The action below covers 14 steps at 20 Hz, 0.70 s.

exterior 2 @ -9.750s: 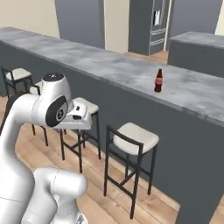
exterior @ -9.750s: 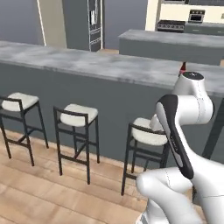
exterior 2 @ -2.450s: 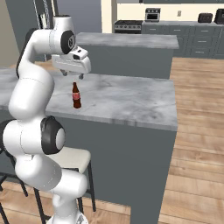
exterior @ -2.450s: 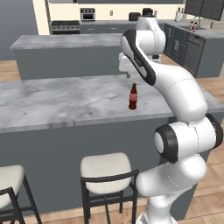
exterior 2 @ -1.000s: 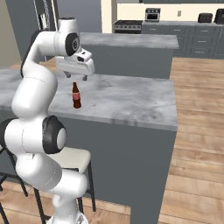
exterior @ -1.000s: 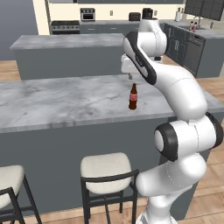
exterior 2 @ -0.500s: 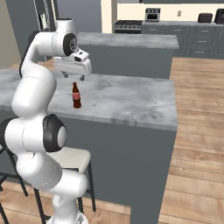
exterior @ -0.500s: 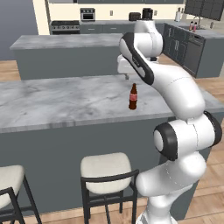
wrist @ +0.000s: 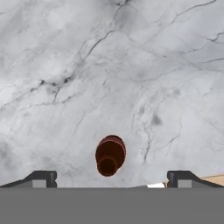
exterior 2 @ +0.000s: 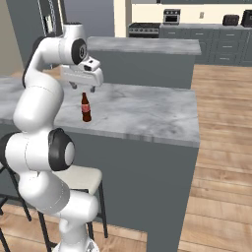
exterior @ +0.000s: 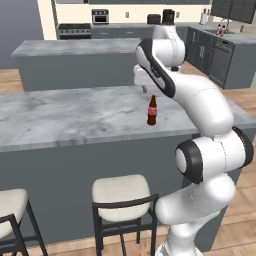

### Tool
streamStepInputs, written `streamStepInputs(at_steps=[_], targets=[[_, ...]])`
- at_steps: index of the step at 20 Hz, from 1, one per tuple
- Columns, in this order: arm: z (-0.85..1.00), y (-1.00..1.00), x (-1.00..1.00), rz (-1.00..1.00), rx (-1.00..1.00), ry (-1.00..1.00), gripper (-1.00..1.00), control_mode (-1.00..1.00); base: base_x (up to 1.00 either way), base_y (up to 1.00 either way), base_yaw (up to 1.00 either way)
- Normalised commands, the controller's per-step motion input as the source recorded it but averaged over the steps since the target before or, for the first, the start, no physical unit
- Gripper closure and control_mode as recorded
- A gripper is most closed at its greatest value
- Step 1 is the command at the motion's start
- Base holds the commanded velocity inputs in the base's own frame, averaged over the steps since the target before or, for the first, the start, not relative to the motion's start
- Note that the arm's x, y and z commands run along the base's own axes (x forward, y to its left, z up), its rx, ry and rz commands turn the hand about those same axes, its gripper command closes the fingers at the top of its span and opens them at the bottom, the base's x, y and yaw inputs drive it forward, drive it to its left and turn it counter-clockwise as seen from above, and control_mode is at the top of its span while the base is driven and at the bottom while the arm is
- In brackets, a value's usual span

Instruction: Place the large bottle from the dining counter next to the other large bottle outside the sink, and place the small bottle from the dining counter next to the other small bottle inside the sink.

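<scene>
Marble runs long and pale across the dining counter (exterior: 75, 115), with the small bottle (exterior: 152, 110) standing upright on it, alone and close to the front edge. Over the last second the gripper (exterior 2: 82, 87) has come down a little from its higher hover and settled almost directly above the cap; half a second ago it was a touch higher. From the hand view the bottle (wrist: 110, 155) sits between the two dark fingertips (wrist: 40, 178), which stand spread wide apart with nothing between them but the cap below. That suggests the approach is nearly lined up and the descent onto the neck is the step in hand, with the bottle not moved toward the sink yet. Open stone lies all around the bottle, so there is nothing to knock on the way down. The counter's end edge is off to the robot's right, with bare wooden floor (exterior 2: 221, 147) beyond it. A second marble island (exterior 2: 147, 47) stands well behind. Stools (exterior: 122, 192) are tucked below the front edge, clear of the arm's path.
</scene>
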Motion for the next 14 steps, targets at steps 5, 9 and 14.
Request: streamStepInputs(at_steps=[5, 9, 14], targets=[[-0.25, 0.0, 0.0, 0.0, 0.0, 0.0, -1.0, -1.0, 0.0, 0.0, 0.0], [-0.18, 0.0, 0.0, 0.0, 0.0, 0.0, -1.0, -1.0, 0.0, 0.0, 0.0], [-0.09, 0.0, 0.02, 0.0, 0.0, 0.0, -1.0, -1.0, 0.0, 0.0, 0.0]])
